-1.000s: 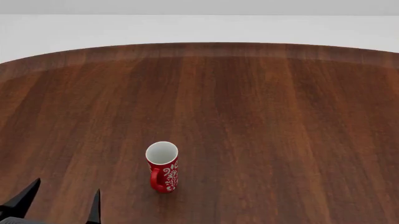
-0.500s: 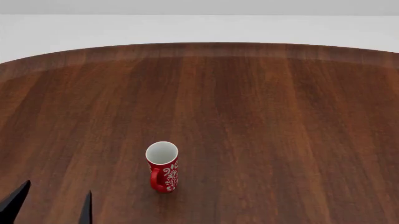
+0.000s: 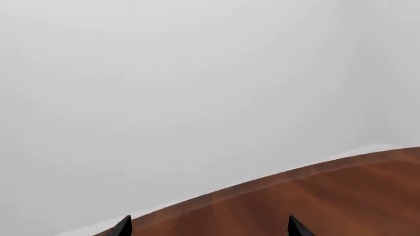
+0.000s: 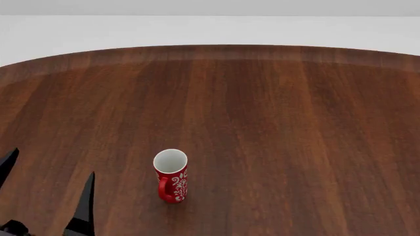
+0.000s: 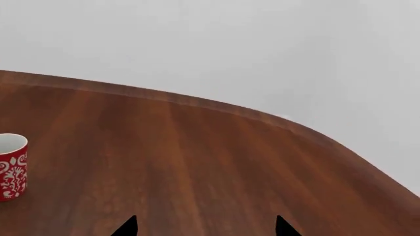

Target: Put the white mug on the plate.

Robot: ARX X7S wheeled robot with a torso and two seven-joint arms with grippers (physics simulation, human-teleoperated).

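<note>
From the head camera I see only a red mug (image 4: pixel 171 175) with a white floral pattern, standing upright on the dark wooden worktop (image 4: pixel 276 128), handle toward me. My left end effector (image 4: pixel 45 184) sits at the near left corner, well apart from that mug, fingers spread wide and holding nothing. The right end effector (image 5: pixel 204 227) shows only as two dark tips in its wrist camera, also spread apart and empty, over bare wood. I cannot find the white mug or the plate in any camera.
</note>
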